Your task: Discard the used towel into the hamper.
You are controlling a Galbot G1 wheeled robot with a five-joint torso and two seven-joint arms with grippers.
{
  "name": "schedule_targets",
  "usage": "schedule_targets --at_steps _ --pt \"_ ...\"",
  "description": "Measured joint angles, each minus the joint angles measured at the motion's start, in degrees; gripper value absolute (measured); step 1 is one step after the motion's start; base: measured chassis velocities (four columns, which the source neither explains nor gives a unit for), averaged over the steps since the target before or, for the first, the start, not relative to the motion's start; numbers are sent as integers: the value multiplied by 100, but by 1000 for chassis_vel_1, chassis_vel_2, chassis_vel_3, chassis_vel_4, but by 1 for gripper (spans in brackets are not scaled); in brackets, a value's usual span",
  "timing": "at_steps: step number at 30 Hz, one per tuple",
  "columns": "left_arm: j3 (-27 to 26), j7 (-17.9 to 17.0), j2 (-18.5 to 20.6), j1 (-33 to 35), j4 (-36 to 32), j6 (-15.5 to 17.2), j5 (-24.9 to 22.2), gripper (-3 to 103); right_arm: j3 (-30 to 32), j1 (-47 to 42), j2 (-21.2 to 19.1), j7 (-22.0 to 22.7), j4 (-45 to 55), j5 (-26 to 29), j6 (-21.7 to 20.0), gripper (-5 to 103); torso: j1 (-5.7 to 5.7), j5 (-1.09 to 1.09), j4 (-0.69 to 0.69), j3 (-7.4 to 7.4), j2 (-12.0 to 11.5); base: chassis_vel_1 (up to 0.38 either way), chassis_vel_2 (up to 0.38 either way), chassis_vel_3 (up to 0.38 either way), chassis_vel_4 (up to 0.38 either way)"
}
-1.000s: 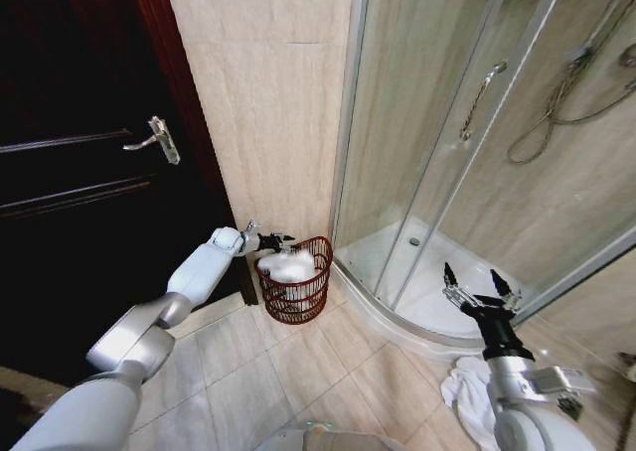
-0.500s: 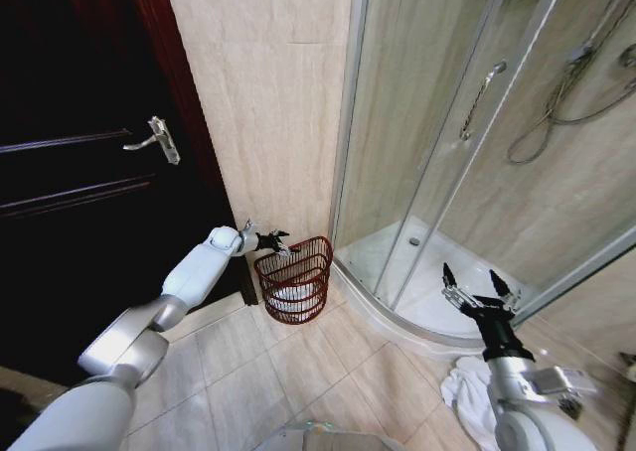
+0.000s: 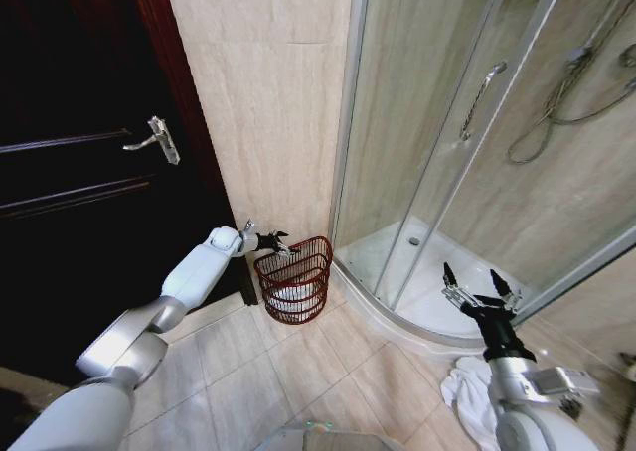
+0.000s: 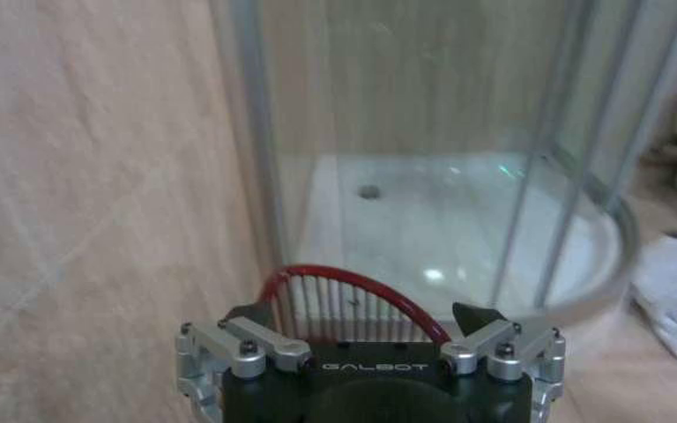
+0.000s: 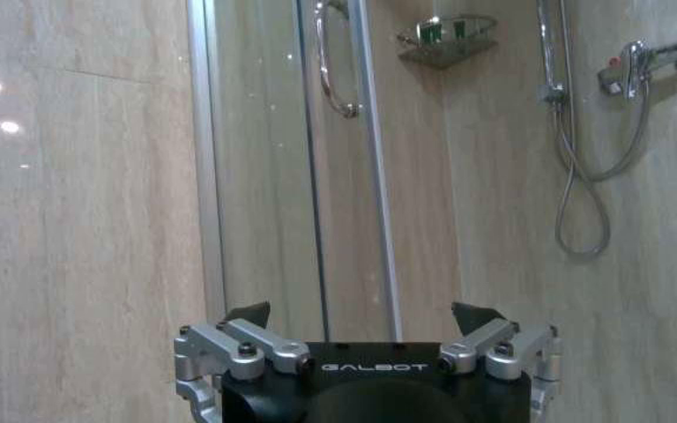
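1. The left gripper [image 3: 279, 242] hangs at the back-left rim of the hamper [image 3: 296, 290], which stands on the floor tiles [image 3: 298, 362] against the tiled wall [image 3: 268, 123], just beside the shower enclosure [image 3: 447, 173]. In the left wrist view its fingers [image 4: 250, 315] stand wide apart with nothing between them.
2. The used towel [image 3: 295, 295] lies low inside the hamper, white behind the red wire, so the drop looks done.
3. The step in hand reads as the retreat: lift the arm straight up and back, keeping the spread fingers off the rim so the light basket does not tip.
4. The right gripper [image 3: 480, 294] waits by the shower threshold, fingers splayed and empty, above another white cloth [image 3: 465, 391] on the floor.
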Motion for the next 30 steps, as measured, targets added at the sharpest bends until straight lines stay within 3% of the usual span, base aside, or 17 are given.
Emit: schedule_targets --at_steps 1,2,3,4,5,7,8,9,11,12,15,16,19,26,30 --pt "-52 -234 12 91 -121 -10 -85 100 0 0 0 1 6 0 -8 100 0 0 0 0 0 0 0 0 0" --pt "-198 -818 58 353 -492 4 -379 100 0 16 -2 5 9 -1 -23 100 0 0 -2 0 0 0 0 0 0" --pt "-198 -818 58 353 -492 4 -379 100 0 16 -2 5 9 -1 -23 100 0 0 -2 0 0 0 0 0 0" --pt "-261 -1061 87 487 -676 22 -561 100 1 26 -2 9 11 -1 -30 100 0 0 -1 0 0 0 0 0 0" --pt "-417 -1718 141 828 -1109 50 -909 100 1 53 -4 21 17 -1 -53 100 0 1 -1 0 0 0 0 0 0" --pt "-731 -2600 201 1416 -1778 39 -1219 100 -5 87 -15 36 45 1 -101 100 0 -2 0 0 0 0 0 0 0" --pt "-731 -2600 201 1416 -1778 39 -1219 100 -5 87 -15 36 45 1 -101 100 0 -2 0 0 0 0 0 0 0" --pt "-881 -3022 218 1680 -2086 0 -1272 100 -8 96 -21 44 56 3 -124 100 0 -2 3 0 0 0 0 0 0" --pt "-1350 -4206 221 2520 -3086 -126 -1321 100 -9 112 -40 82 93 16 -169 100 0 1 4 -1 0 0 0 0 0" --pt "-1350 -4206 221 2520 -3086 -126 -1321 100 -9 112 -40 82 93 16 -169 100 0 1 4 -1 0 0 0 0 0" --pt "-2056 -5180 -27 3456 -4029 -367 -935 100 -3 90 -43 156 116 43 -185 100 -1 3 0 -1 1 0 0 0 0" --pt "-2056 -5180 -27 3456 -4029 -367 -935 100 -3 90 -43 156 116 43 -185 100 -1 3 0 -1 1 0 0 0 0" --pt "-2753 -5393 -397 4442 -4705 -889 -65 100 -15 29 -44 242 116 41 -191 100 -1 -1 2 -1 0 0 0 0 0" --pt "-3713 -5727 -1024 5863 -5797 -1193 574 100 14 -73 -66 282 39 28 -140 100 -1 2 1 -1 1 0 0 0 0" --pt "-4085 -5965 -1183 6206 -5941 -1409 783 100 -29 -99 -103 255 9 -40 -133 100 -1 0 1 -1 1 0 0 0 0"
